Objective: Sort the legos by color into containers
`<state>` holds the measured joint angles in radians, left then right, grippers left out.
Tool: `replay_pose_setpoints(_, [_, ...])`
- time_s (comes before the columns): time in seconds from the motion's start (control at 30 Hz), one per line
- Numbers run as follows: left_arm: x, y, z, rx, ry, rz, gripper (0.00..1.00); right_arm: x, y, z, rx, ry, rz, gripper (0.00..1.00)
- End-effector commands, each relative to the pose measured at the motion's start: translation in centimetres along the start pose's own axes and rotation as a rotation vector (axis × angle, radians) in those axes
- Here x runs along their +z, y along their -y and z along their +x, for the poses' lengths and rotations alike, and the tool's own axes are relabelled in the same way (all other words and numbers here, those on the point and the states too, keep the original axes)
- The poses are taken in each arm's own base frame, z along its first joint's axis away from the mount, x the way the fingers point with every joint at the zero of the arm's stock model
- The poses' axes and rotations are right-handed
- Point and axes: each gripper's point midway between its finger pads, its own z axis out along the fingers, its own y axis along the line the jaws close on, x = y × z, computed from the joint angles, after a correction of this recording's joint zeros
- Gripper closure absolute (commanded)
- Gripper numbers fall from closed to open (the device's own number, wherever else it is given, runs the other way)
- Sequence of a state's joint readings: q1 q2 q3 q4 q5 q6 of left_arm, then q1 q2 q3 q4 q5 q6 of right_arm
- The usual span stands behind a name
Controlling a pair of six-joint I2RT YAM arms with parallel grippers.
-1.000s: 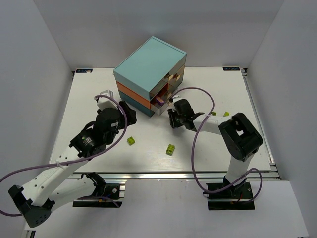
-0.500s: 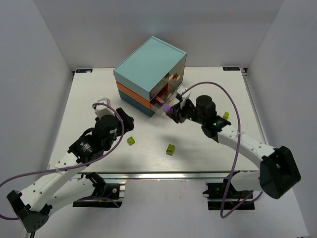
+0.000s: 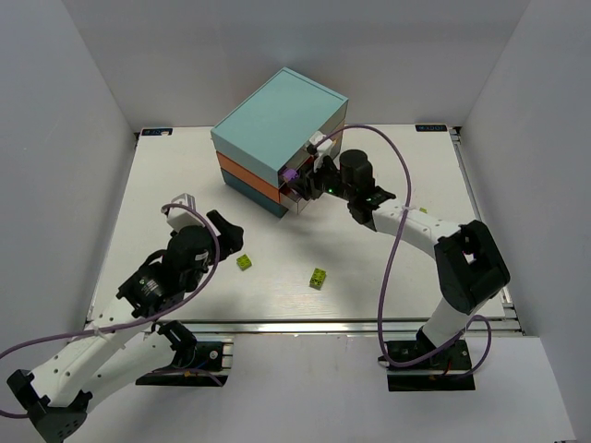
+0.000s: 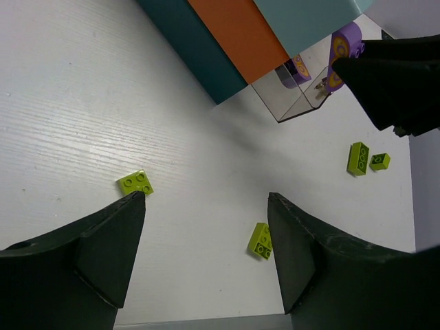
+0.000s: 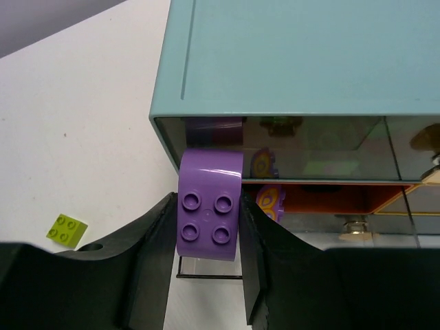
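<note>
My right gripper (image 5: 208,204) pinches a purple brick (image 5: 209,185) between both fingers, close before the chest (image 5: 289,55) and its light teal top layer; left gripper (image 4: 206,199) stands spread.

Twin white-and-black arms trailing purple cables

The left arm (image 3: 92,346) and right arm (image 3: 413,225) are built alike: smooth white links joined by chunky black joint housings, with a large black block well back from the fingers. The left gripper (image 4: 206,199) and right gripper (image 5: 208,206) each carry two matte black, wedge-shaped fingers (image 4: 110,251) with flat inner faces. A small white bracket (image 3: 178,202) sits just behind the fingers. A thin purple cable (image 3: 389,277) loops loosely from behind each gripper back along the arm towards a black base plate (image 3: 429,355).
</note>
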<state>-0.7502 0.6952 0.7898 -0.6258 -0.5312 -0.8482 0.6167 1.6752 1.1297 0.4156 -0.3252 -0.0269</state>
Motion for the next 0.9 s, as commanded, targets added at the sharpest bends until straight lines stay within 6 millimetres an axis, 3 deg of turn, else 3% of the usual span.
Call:
replay_pose_setpoints(0.0, [-0.6, -0.5, 0.5, -0.029, -0.015, 0.006, 0.19, 0.1, 0.7, -4.9, -0.052, 0.164, 0.015, 1.0])
replay_pose_setpoints(0.1, [-0.7, -0.6, 0.7, -0.041, -0.015, 0.008, 0.19, 0.0, 0.7, -4.4, -0.058, 0.189, 0.026, 1.0])
replay_pose_setpoints(0.27, [-0.5, -0.4, 0.9, -0.032, -0.026, 0.005, 0.19, 0.6, 1.4, -2.9, -0.056, 0.184, 0.039, 0.89])
replay_pose_setpoints(0.4, [-0.3, -0.3, 1.1, -0.027, -0.036, 0.005, 0.18, 0.9, 1.5, -1.5, -0.055, 0.165, 0.037, 0.73])
replay_pose_setpoints(0.47, [-0.2, -0.3, 1.3, -0.032, -0.042, 0.006, 0.18, 0.9, 1.6, -1.0, -0.064, 0.153, 0.035, 0.58])
replay_pose_setpoints(0.5, [-0.2, -0.4, 1.5, -0.032, -0.046, 0.006, 0.18, 0.9, 1.7, -0.7, -0.065, 0.146, 0.035, 0.55])
replay_pose_setpoints(0.63, [0.1, -0.5, 2.2, -0.041, -0.058, 0.009, 0.18, 0.5, 1.7, -0.6, -0.073, 0.139, 0.036, 0.38])
replay_pose_setpoints(0.87, [0.7, -0.5, 3.1, -0.033, -0.079, 0.01, 0.18, -1.5, 1.8, -2.4, -0.077, 0.167, 0.036, 0.37])
